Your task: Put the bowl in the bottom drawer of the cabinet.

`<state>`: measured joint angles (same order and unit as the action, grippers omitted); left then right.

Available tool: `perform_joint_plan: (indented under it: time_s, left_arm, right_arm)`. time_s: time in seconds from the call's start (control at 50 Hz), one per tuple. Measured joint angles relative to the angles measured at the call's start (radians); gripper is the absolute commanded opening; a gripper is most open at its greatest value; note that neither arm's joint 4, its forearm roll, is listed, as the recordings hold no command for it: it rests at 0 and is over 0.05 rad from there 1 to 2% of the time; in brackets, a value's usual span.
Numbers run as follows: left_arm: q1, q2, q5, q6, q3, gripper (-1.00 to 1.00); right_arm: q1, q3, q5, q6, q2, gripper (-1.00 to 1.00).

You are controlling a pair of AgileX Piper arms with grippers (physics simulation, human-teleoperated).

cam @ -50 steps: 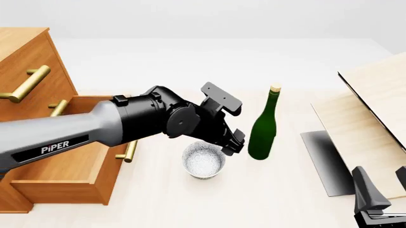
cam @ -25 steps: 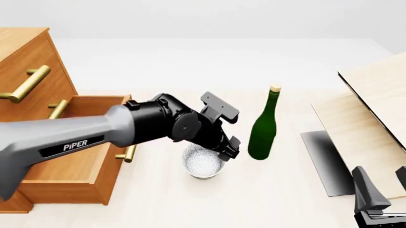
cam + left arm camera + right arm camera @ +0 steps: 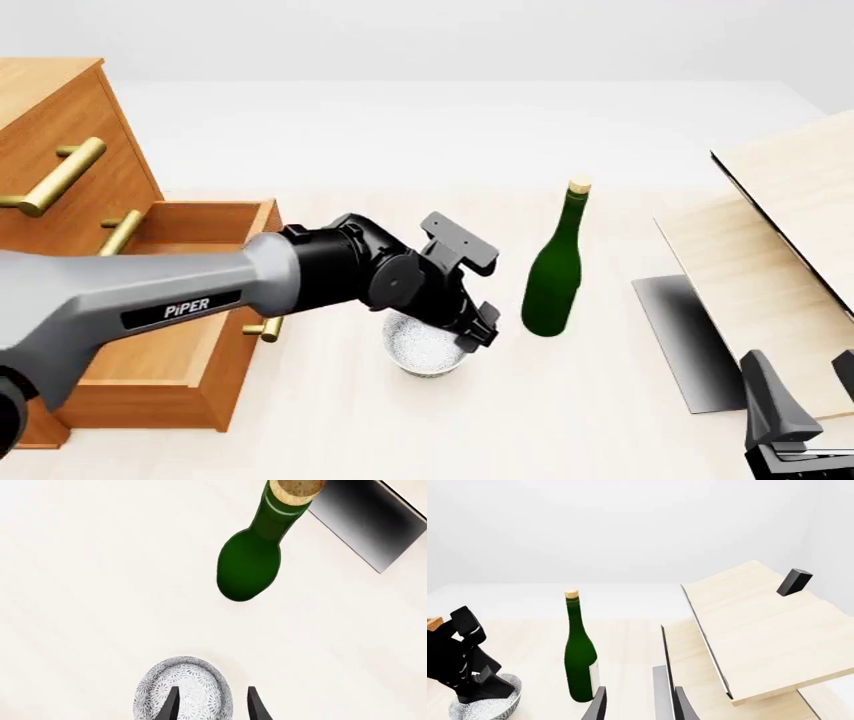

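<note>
Near the middle of the counter (image 3: 334,420), just right of the open bottom drawer (image 3: 147,340) of the cabinet (image 3: 54,130), the left hand (image 3: 461,335) is hanging over the bowl (image 3: 427,348) with its fingers narrowly parted, one fingertip (image 3: 170,705) inside the bowl and the other outside its right wall. To grip well, it is probably best sinking until the rim sits deep between the fingers before pinching, keeping clear of the green bottle (image 3: 551,280) just to the right. The right hand (image 3: 637,705) is idling at the near right edge, fingers parted and holding nothing.
</note>
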<state>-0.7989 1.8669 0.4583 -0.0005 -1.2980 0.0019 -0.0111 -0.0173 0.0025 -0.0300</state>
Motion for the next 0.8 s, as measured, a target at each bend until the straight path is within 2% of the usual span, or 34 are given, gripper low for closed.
perform_joint_plan:
  time_s: [0.8]
  left_arm:
    - [-0.031,0.047,-0.044,-0.050,0.039,1.00]
  right_arm:
    - [0.000,0.000,0.000,0.000,0.000,1.00]
